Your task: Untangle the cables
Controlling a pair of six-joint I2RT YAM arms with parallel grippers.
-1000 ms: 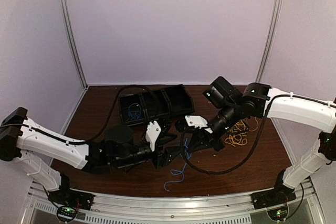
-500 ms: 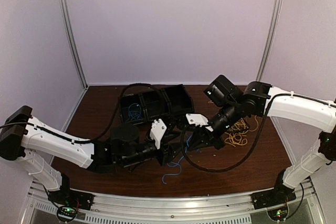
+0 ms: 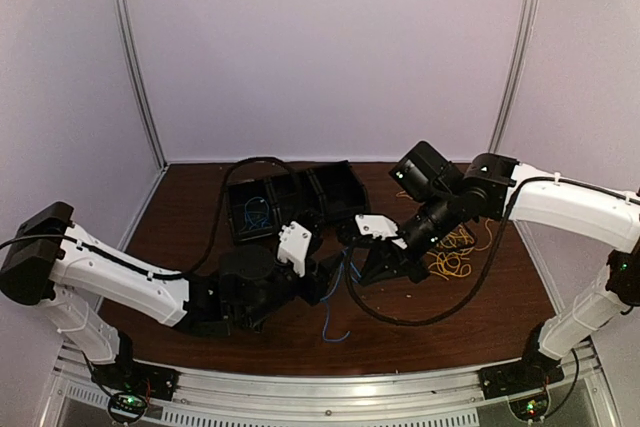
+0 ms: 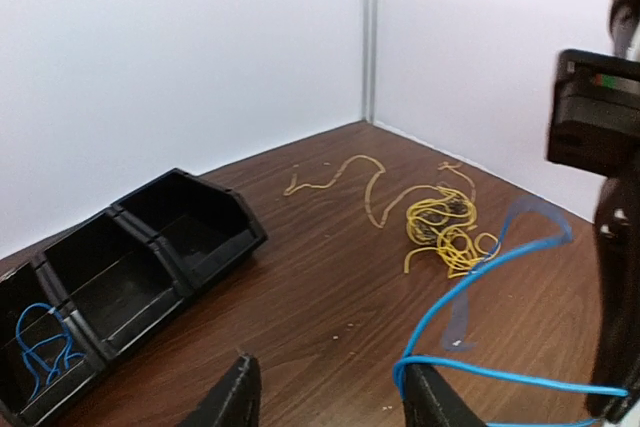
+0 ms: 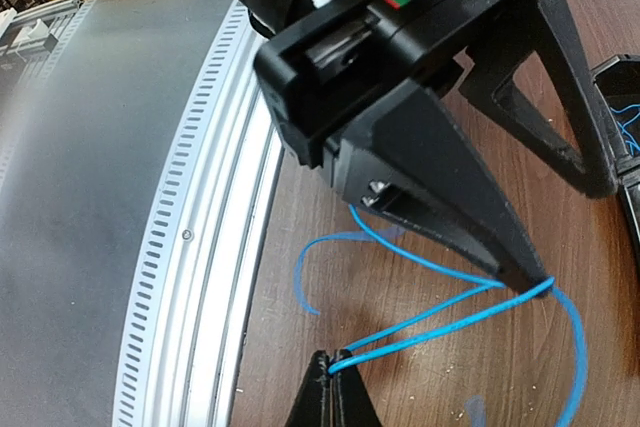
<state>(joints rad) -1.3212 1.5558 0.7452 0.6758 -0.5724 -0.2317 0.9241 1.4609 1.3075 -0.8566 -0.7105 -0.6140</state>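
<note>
A blue cable (image 5: 455, 319) is pinched at one end in my right gripper (image 5: 336, 383), which is shut on it well above the table. From there the cable runs to one fingertip (image 5: 540, 282) of my left gripper and hooks round it. In the left wrist view the left gripper (image 4: 335, 399) is open, the blue cable (image 4: 470, 292) looped over its right finger (image 4: 432, 402), nothing between the fingers. From above, the two grippers (image 3: 335, 269) (image 3: 375, 267) meet mid-table, the blue cable (image 3: 333, 325) trailing toward me. A yellow cable tangle (image 3: 450, 259) lies right of them.
A black three-compartment bin (image 3: 292, 197) stands behind the grippers, with another blue cable (image 3: 257, 213) in its left compartment. Thick black arm cables arc over the table. The metal rail (image 5: 200, 207) of the near edge runs close beside the right gripper.
The left arm has swung away from the near edge. The right arm has stayed put, still shut.
</note>
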